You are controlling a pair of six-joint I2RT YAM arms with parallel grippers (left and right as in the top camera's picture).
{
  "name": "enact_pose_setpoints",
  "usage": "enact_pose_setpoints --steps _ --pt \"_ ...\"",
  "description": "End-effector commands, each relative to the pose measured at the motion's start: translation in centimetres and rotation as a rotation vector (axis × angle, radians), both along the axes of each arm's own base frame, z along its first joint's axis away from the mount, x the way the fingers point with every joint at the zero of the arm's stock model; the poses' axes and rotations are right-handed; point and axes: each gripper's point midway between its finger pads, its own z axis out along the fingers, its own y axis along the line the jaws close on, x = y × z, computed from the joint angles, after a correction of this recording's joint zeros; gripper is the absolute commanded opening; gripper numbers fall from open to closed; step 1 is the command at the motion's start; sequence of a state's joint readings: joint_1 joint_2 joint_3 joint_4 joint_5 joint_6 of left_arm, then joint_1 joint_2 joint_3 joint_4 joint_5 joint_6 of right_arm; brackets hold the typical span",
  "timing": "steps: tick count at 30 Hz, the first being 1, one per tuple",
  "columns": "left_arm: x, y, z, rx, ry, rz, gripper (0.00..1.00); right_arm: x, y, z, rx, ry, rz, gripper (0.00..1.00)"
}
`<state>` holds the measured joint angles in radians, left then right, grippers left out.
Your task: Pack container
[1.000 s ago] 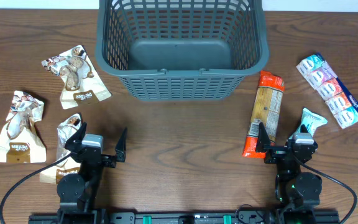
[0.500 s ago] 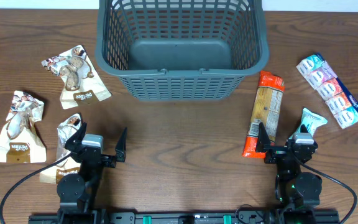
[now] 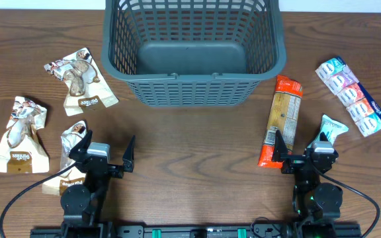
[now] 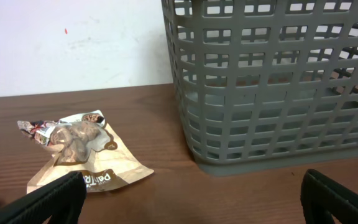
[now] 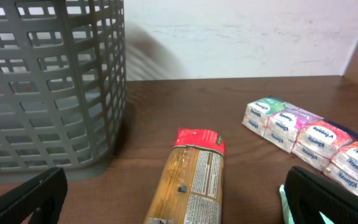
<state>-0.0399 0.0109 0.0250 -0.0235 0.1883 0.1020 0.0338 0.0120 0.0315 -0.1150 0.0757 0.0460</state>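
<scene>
Overhead: high above the table (image 3: 197,152), looking straight down, all of it in view.
Left wrist: low at the near edge, facing the far wall (image 4: 73,43); close to the basket (image 4: 272,87), its left corner.
Right wrist: low, same facing; basket's right side.
Shared: basket, in all three.

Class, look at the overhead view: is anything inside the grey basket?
No, the basket shows only its bare solid bottom.

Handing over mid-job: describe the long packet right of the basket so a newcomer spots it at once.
Find the big grey basket at the top centre of the overhead view. Just off its right front corner lies the long packet. Its orange-red ends and clear golden middle set it apart from the pastel strip of small packs farther right and the small teal packet beside it.
</scene>
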Motion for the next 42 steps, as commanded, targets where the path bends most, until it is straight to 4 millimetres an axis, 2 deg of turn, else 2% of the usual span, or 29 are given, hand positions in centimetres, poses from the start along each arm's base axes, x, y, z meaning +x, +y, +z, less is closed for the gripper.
enact_pose_setpoints --steps 1,16,22,27,29,34,37,42 --pt "-0.1 -0.4 -1.5 0.003 0.039 -0.025 0.99 0.0 -0.2 0.0 0.017 -0.003 -0.012 0.99" --pt "-0.1 -0.4 -1.4 0.004 0.035 -0.025 0.98 0.0 -0.1 -0.1 0.023 -0.003 -0.004 0.99" --pt "0.0 -0.4 -0.7 -0.013 0.011 -0.024 0.98 0.0 0.2 -0.1 0.031 -0.002 0.013 0.99" --pt "-0.1 -0.4 -0.5 -0.085 0.024 -0.016 0.98 0.0 0.7 0.3 0.188 -0.012 0.025 0.99" --pt "-0.2 -0.3 0.3 -0.125 0.023 -0.011 0.98 -0.2 1.1 1.4 0.222 -0.033 0.052 0.99" --pt "-1.1 1.0 3.3 -0.154 0.097 0.078 0.98 -1.8 1.1 7.8 0.230 -0.084 0.055 0.99" --pt "-1.4 1.9 4.7 -0.141 0.166 0.134 0.98 -3.0 1.0 10.3 0.229 -0.001 0.042 0.99" --pt "-1.2 2.3 5.0 -0.118 0.353 0.170 0.98 -4.7 1.1 13.2 0.229 0.231 0.026 0.99"
